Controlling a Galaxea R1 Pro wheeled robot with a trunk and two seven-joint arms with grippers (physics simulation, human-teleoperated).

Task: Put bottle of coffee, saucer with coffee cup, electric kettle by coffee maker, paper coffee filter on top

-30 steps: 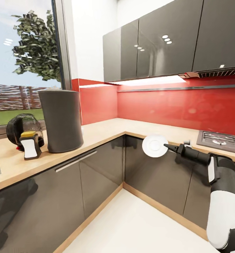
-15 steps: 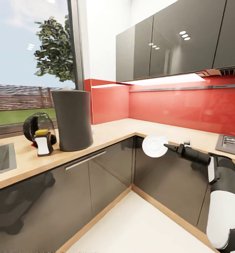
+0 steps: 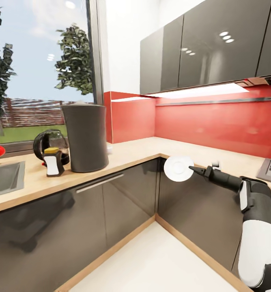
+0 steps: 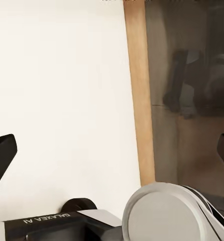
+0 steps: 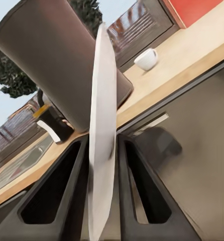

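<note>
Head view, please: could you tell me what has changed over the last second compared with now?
The camera has swung left: the tall dark grey coffee maker and the black kettle slid rightwards in frame, the steel sink came into view, and most of the hob left it. Nothing on the counter itself moved. The right end effector keeps the round white saucer clamped, at the same spot.

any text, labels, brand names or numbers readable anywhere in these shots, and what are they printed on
"GALAXEA AI" – white lettering on the dark housing of the left arm, seen in the left wrist view; it appears upside down there.
The coffee maker, the electric kettle, the saucer held edge-on in the right hand, and the coffee cup show no readable marks.
</note>
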